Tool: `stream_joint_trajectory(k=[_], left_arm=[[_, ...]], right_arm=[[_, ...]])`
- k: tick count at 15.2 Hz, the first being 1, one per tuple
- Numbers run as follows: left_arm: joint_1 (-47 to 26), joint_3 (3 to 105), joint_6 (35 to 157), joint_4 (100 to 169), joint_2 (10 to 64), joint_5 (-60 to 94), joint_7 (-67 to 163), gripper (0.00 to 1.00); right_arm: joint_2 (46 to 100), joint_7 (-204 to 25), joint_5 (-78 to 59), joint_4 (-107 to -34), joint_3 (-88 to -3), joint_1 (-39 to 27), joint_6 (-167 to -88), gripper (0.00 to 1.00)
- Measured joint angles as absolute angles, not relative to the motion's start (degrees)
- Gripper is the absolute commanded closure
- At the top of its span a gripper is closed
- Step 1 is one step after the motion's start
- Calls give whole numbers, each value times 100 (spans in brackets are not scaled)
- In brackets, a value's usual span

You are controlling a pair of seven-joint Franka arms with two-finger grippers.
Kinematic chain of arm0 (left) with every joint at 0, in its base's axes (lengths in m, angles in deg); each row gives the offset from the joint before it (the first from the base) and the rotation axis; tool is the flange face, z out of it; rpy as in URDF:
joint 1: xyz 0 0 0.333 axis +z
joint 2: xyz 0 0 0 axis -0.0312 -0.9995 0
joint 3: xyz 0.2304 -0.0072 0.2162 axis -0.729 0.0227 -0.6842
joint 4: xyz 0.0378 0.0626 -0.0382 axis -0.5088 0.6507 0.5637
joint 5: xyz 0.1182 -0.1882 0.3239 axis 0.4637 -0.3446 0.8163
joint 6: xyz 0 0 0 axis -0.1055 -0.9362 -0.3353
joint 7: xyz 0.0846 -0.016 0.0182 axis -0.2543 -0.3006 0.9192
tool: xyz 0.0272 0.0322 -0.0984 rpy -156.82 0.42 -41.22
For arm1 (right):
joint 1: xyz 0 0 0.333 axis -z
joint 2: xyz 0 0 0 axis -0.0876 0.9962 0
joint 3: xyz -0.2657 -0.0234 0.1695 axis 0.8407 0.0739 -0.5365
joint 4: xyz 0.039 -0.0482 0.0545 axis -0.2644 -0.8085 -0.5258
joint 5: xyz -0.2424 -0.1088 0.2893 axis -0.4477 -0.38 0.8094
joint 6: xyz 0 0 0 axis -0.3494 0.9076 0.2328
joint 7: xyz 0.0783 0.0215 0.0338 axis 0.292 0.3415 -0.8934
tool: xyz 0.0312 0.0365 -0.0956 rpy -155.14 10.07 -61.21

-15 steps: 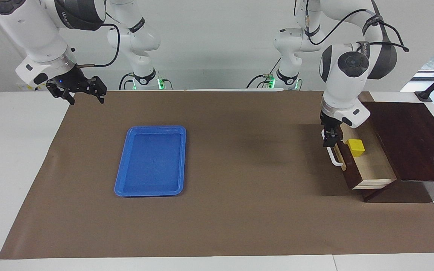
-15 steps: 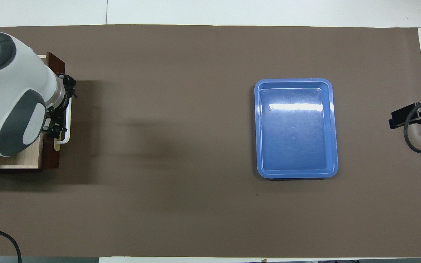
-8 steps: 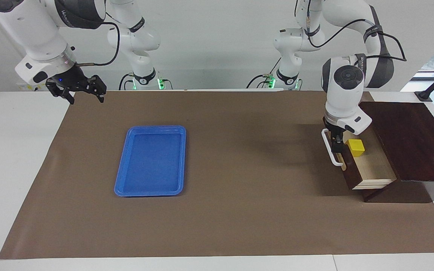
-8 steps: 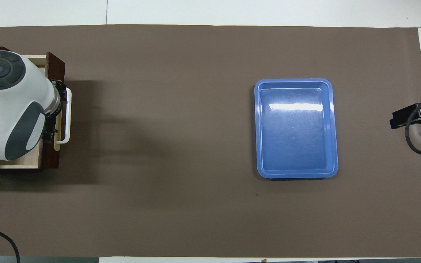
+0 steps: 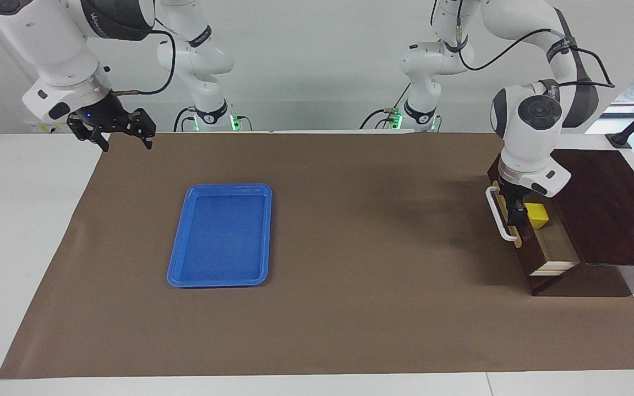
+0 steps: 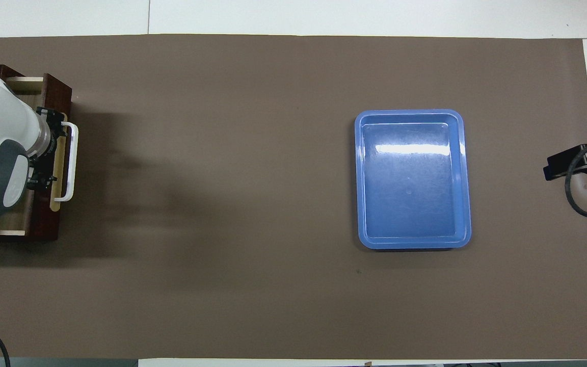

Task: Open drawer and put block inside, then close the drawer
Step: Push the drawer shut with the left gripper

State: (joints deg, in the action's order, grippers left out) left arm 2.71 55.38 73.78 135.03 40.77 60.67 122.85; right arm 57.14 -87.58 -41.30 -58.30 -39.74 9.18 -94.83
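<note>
So here's where we're at: the drawer [image 5: 537, 250] is noticeably further in than it was a second ago. Back then a long stretch of pale wood interior was showing; now only a short strip of it sticks out of the dark box [image 5: 608, 206] at the left arm's end of the table [image 5: 14, 231]. It's not fully shut, there's still a gap.

The block [image 5: 537, 215] is sitting inside the drawer, toward the end nearer the robots, and it has ridden along with the drawer as it slid in. In the overhead view we can't see it at all, the arm covers it.

The left claw [image 5: 513, 215] has travelled with the drawer too. It's pointing down right at the drawer front, just inside the white handle [image 5: 499, 214]. We think it's pressing on the front panel rather than gripping the handle, but from this angle the contact is hard to make out. Its fingers read as released, not clamped on anything we can pick out.

The right claw [image 5: 119, 131] hasn't budged: it's waiting up in the air over the middle of the brown mat's edge at the right arm's end, fingers spread and holding nothing.

The blue tray [image 5: 222, 235] is exactly where it was, well apart from the drawer.
</note>
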Motion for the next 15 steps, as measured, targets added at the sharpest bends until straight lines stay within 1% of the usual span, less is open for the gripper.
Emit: stream_joint_trajectory(k=[8, 15], left_arm=[[757, 5517, 7543, 13502, 4076, 6069, 11655, 0], [854, 5510, 7571, 13487, 4076, 6071, 11555, 0]], right_arm=[[5714, -8758, -4130, -5832, -3974, 918, -9483, 0], [5714, -8758, -4130, -5832, -3974, 918, -9483, 0]])
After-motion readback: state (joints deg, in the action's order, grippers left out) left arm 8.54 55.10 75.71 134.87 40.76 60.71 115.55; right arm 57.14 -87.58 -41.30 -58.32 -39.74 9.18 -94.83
